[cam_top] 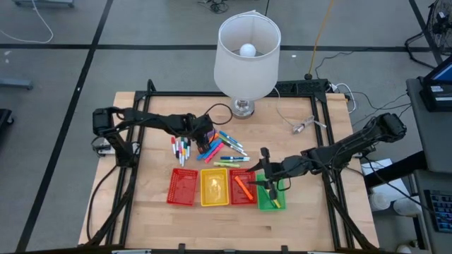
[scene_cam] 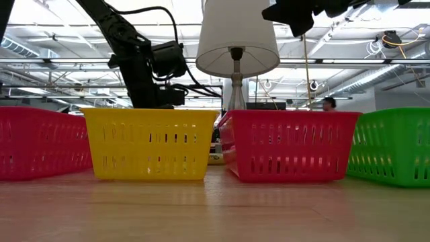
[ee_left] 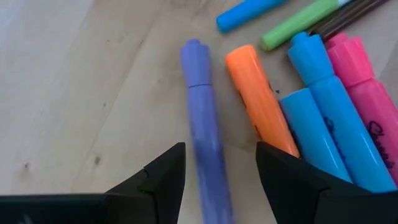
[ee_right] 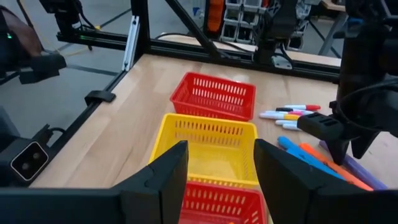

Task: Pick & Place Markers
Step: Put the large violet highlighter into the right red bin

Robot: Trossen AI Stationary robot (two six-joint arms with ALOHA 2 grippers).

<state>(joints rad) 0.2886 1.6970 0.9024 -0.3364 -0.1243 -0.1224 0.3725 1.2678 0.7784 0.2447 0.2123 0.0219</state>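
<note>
Two dark arms work over a pale wooden table (cam_top: 148, 212) carrying four rectangular plastic mesh trays in a row: red (cam_top: 182, 186), yellow (cam_top: 215, 187), a second red (cam_top: 242, 186) and green (cam_top: 271, 192). At left, the left gripper (ee_left: 219, 168) is low over the loose markers (cam_top: 227, 144), its fingers parted with a purple marker (ee_left: 205, 143) lying on the wood between the tips, not clamped. Beside it lie one orange marker (ee_left: 260, 99), two blue highlighters (ee_left: 329, 118) and a pink one (ee_left: 367, 93), all smooth, chunky plastic barrels packed side by side. A fan of thin white markers with coloured caps (cam_top: 181, 149) lies just left of the pile. A white drum-shaded lamp (cam_top: 246, 56) on a shiny base stands behind the markers. At right, the right gripper (cam_top: 267, 185) hangs above the second red and green trays, fingers parted and holding nothing; an orange marker lies in that red tray (cam_top: 244, 187).
</note>
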